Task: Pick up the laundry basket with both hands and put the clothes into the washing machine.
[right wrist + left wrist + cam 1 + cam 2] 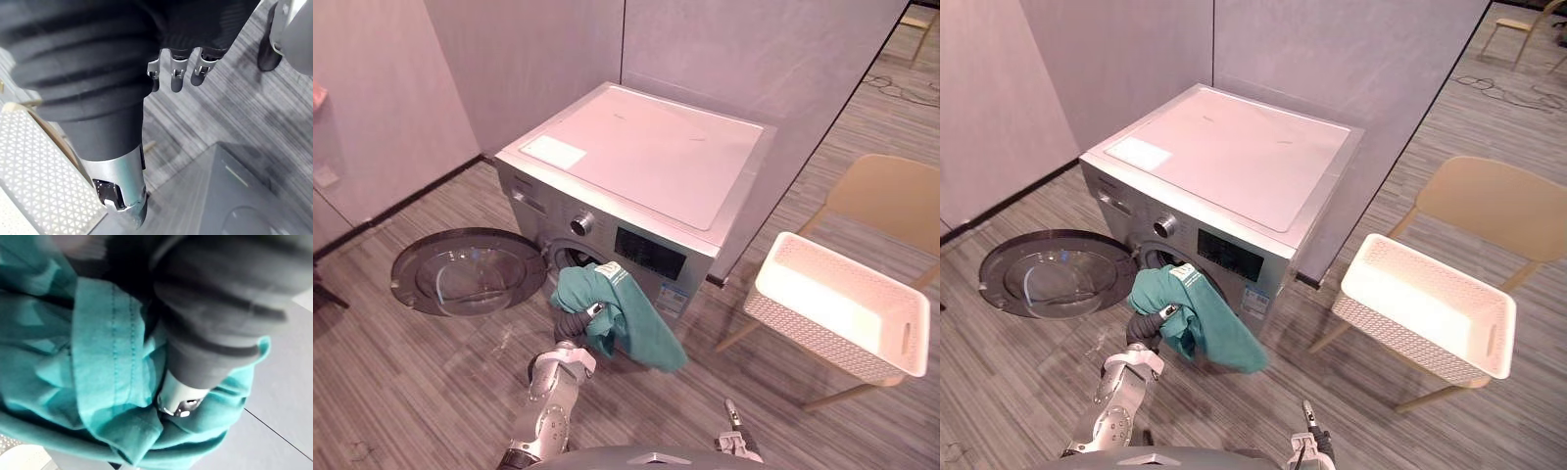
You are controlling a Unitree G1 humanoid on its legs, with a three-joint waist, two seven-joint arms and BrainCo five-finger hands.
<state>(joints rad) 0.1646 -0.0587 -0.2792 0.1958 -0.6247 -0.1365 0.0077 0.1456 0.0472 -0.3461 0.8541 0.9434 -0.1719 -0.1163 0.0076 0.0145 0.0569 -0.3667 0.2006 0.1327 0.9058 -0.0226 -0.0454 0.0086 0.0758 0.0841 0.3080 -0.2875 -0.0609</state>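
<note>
A silver front-loading washing machine (636, 157) stands by the wall with its round door (465, 269) swung open to the left. My left hand (570, 323) is shut on a teal garment (631, 313) and holds it up just in front of the dark drum opening (570, 257). The cloth hangs down to the right of the hand. In the left wrist view the thumb (178, 399) is buried in the teal folds (98, 377). The white perforated laundry basket (803, 328) rests on a chair at the right. My right hand (173, 73) hangs low over the floor, fingers relaxed, holding nothing.
The beige wooden chair (886, 196) under the basket stands right of the machine. Grey partition walls (509, 59) close in behind and to the left. Striped grey floor (401, 372) lies in front of the machine and the open door.
</note>
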